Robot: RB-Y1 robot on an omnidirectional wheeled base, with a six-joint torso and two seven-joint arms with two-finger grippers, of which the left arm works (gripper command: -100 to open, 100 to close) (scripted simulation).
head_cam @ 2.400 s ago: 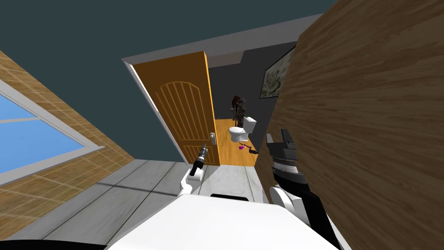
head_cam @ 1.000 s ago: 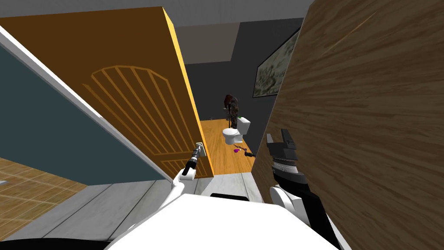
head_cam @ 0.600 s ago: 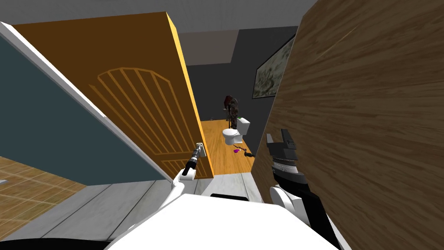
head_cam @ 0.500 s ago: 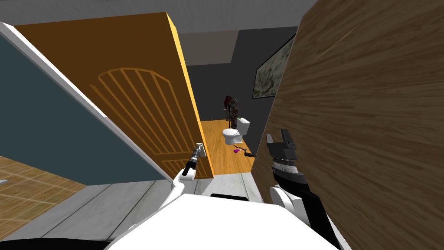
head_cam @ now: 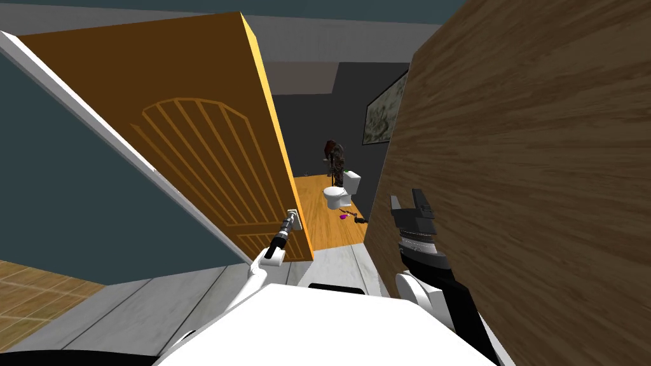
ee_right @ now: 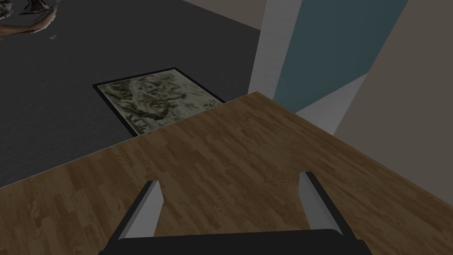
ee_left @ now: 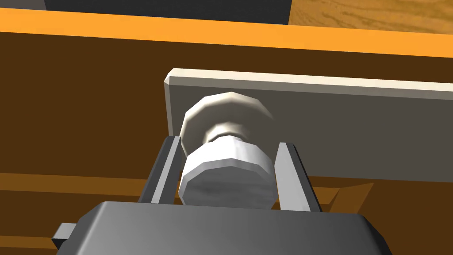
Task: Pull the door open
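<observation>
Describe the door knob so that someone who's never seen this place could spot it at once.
Find the big orange door standing ajar to the robot's left. Near its free edge sits a pale rectangular plate, and the knob juts from that plate, clamped in the left end effector. It is the one round, whitish piece on the otherwise orange door.

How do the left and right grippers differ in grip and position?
Grip: the left gripper is shut on the white round door knob, its fingers pressing the knob's sides. The right gripper stands open, with nothing between its fingers.
Place: the left gripper is at the free edge of the orange panelled door. The right gripper is raised beside the brown wood-grain wall.
Shared: thin light grey fingers on a dark body.
</observation>
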